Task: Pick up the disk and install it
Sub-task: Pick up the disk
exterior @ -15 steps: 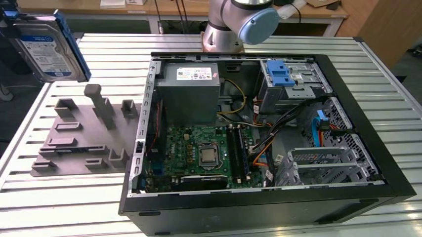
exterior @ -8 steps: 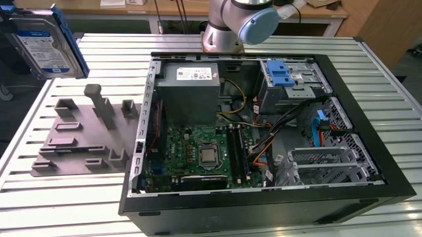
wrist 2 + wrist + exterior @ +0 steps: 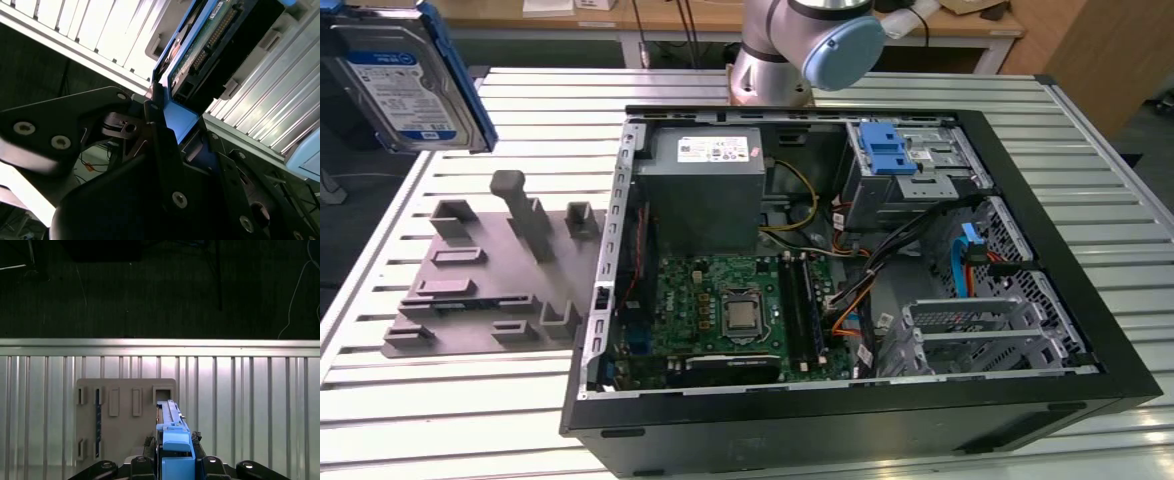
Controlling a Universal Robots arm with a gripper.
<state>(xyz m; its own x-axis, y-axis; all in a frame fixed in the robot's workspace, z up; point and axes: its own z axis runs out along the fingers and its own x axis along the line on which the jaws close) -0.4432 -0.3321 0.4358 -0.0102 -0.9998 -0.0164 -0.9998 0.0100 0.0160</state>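
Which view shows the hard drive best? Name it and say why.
The exterior view: the hard drive faces the camera there, label and blue carrier frame plain. The first wrist view catches the hard drive edge-on, mostly blue carrier. The second wrist view shows the hard drive from its circuit-board side, close up, cropped.

Disk [image 3: 403,75] partly out of frame in my exterior view

The picture's top edge cuts it off and also crops the arm [image 3: 781,50] above its blue joint cap. In the first wrist view I get the disk [image 3: 175,440] edge-on, faces hidden, and the bottom edge clips it and the gripper [image 3: 174,445]. In the second wrist view the disk's [image 3: 200,55] far end runs out of the picture.
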